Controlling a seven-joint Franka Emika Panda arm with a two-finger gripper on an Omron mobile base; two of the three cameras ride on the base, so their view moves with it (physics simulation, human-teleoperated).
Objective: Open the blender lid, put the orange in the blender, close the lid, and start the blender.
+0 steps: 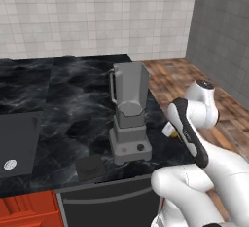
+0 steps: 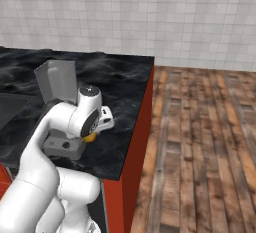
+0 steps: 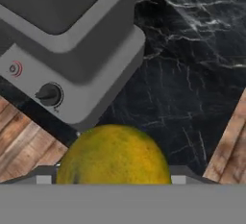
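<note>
So the orange (image 3: 114,155) is pinched between the jaws of the gripper (image 1: 170,131), which are about half closed around it, low over the black counter (image 1: 73,104) just right of the blender (image 1: 129,116). It's probably held there because it was just grabbed off the counter and hasn't been raised to the jar yet. The blender lid (image 1: 91,166) is lying flat on the counter, near-left of the base, so the jar is open on top, ready for loading. The fruit looks round, yellow-orange with slightly greenish mottling.
</note>
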